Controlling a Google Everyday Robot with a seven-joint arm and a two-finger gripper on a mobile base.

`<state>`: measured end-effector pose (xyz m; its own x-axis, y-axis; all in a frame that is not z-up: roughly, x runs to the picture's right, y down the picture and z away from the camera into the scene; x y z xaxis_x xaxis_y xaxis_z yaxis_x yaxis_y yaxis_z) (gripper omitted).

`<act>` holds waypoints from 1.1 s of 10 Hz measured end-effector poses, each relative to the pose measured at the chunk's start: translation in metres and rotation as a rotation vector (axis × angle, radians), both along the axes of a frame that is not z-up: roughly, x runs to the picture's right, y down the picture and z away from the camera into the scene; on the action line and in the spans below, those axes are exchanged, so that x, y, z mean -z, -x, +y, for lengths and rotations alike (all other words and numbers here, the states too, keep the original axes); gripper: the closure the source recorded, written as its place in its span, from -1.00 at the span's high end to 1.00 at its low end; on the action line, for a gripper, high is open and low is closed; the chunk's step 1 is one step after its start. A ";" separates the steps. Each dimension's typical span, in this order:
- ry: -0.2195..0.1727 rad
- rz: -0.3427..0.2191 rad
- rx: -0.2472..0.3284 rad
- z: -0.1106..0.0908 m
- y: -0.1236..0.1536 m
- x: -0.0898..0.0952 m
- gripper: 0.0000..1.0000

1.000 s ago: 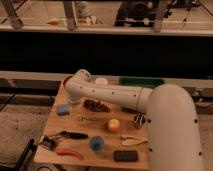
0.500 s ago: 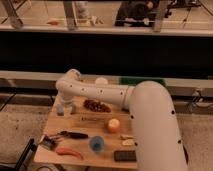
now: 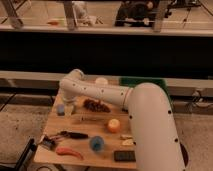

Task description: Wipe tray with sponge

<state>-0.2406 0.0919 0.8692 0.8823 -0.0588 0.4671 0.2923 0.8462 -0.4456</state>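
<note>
End effector (image 3: pixel 69 106) hangs just beside the sponge (image 3: pixel 61 109) on the cluttered wooden bench (image 3: pixel 87 127); I can't tell its grip state. Well beyond the sponge, the tray (image 3: pixel 145 81) lies behind my bent arm (image 3: pixel 100 92).

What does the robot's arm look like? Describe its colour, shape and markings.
The arm is white, thick and tubular, with rounded joints and a row of small dark dots along one segment. No loose cables show. The hand, low at the left beside the sponge, looks pale too.
</note>
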 end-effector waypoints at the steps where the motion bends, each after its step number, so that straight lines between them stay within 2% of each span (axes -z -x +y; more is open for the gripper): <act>1: 0.006 0.002 -0.009 0.000 -0.001 -0.006 0.60; 4: 0.031 0.023 -0.028 0.007 -0.010 -0.034 0.60; 6: 0.040 0.031 -0.027 0.011 -0.015 -0.044 0.60; 11: 0.063 0.042 -0.012 0.017 -0.007 -0.054 0.60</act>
